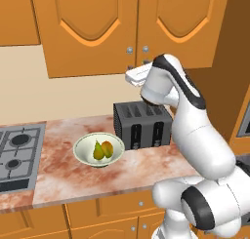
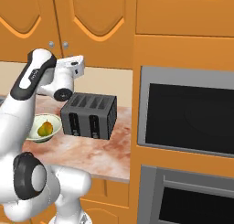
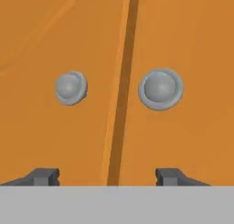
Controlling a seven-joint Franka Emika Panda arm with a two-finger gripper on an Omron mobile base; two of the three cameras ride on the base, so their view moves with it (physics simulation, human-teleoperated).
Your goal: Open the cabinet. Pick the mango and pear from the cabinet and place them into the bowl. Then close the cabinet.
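The cabinet is hanging shut above the counter, its 2 doors meeting at a narrow seam with 2 silver knobs sitting either side of that seam, low on the doors. The gripper is pointing straight at the cabinet, just in front of the knobs, and its fingertips are standing well apart with nothing between them, straddling the seam below the knobs.

Below the cabinet, the bowl is resting on the counter. The pear and the mango are lying inside the bowl, touching each other, the pear on the side toward the stove. The toaster is standing under the cabinet too, just beside the bowl on the side away from the stove.
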